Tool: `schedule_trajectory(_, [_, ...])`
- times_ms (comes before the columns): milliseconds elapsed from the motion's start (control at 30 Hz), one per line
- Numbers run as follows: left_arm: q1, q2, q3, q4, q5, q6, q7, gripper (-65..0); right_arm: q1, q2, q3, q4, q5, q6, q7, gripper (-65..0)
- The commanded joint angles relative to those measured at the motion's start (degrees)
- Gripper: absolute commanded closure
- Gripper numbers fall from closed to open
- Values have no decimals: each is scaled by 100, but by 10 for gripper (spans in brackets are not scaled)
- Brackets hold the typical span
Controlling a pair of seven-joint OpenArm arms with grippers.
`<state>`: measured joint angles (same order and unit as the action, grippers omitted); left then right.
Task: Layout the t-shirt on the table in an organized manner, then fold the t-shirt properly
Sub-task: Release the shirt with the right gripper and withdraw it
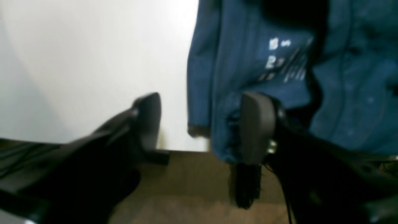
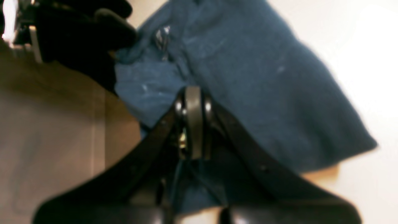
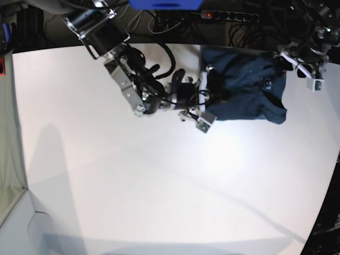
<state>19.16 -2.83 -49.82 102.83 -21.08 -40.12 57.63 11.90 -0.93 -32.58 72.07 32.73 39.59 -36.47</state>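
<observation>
The dark navy t-shirt (image 3: 244, 90) lies bunched at the far right of the white table (image 3: 133, 175). In the left wrist view, the t-shirt (image 1: 236, 62) shows its small white print (image 1: 276, 56), beside bare table (image 1: 77, 62). My left gripper (image 1: 202, 124) is open at the table's edge, one finger (image 1: 258, 124) over the cloth and the other over bare table. It shows at the shirt's far right corner in the base view (image 3: 281, 59). My right gripper (image 2: 192, 124) is shut on the t-shirt (image 2: 255, 81) at its left edge (image 3: 204, 87).
Brown floor (image 1: 192, 186) lies just past the table edge under both grippers. A power strip (image 3: 228, 16) and cables sit behind the table. The table's curved edge (image 3: 326, 186) runs down the right side. The right arm (image 3: 127, 79) stretches across the far left.
</observation>
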Motion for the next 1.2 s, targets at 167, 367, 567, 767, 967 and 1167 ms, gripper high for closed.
schedule_trajectory(167, [-434, -29, -420, 210, -50, 12, -97, -424, -368, 220, 686, 850, 125, 41, -173, -5])
schedule_trajectory(367, [-1032, -29, -376, -344, 3, 12, -61, -424, -904, 625, 1012, 1368, 125, 41, -191, -5])
schedule_trajectory(567, [-1296, -82, -68, -1021, 11, 12, -88, -424, -1230, 959, 1214, 1747, 125, 41, -191, -5])
schedule_trajectory(767, [-1296, -91, 424, -1434, 11, 12, -105, -424, -1265, 1020, 1214, 1782, 125, 41, -384, -4])
schedule_trajectory(967, [-1305, -99, 494, -1830, 11, 12, -114, -424, -1230, 1020, 1214, 1782, 125, 41, -428, -4])
schedule_trajectory(1167, [-1270, -231, 477, -1786, 3, 12, -220, -424, -1212, 1020, 1214, 1782, 125, 41, -428, -5])
